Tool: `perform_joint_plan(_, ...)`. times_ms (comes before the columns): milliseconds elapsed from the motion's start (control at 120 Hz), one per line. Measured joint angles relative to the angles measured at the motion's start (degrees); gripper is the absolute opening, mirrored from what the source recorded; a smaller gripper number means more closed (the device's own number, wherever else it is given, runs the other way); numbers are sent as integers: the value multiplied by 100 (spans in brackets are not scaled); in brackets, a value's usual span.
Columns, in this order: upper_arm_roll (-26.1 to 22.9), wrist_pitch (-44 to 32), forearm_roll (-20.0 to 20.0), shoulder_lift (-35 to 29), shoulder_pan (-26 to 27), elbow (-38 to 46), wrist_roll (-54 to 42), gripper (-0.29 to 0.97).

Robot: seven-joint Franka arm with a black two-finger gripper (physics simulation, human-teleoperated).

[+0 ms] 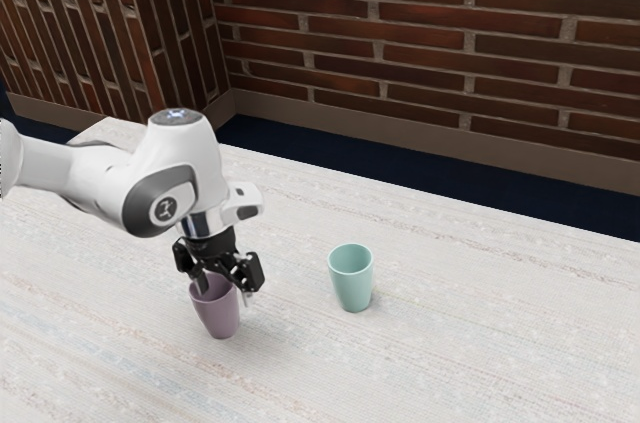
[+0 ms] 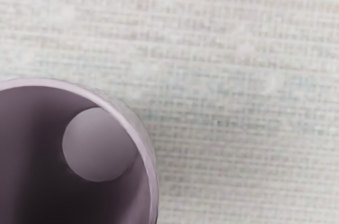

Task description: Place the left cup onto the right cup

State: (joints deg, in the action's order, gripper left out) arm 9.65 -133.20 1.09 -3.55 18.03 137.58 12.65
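Observation:
The left cup (image 1: pixel 216 311) is purple and stands upright on the table. The right cup (image 1: pixel 351 276) is teal and stands upright a short way off, toward the exterior view's right. My gripper (image 1: pixel 224 281) hangs straight down at the purple cup's rim, its fingers apart, one over the mouth and one by the outer side toward the teal cup. In the wrist view the purple cup (image 2: pixel 79 155) lies just under my hand, with its round bottom visible inside.
The cups rest on a pale woven-textured tabletop (image 1: pixel 480 343). A brick wall (image 1: pixel 430 33) stands behind the table, past a dark floor strip. Open table surface surrounds both cups.

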Motion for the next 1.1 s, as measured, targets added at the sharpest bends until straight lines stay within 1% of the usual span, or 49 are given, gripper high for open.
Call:
perform_joint_plan(808, 2, -200, 3, 474, -13, -74, 114, 59)
perform_joint_plan(1100, 2, -326, 6, 558, 28, -80, 127, 47)
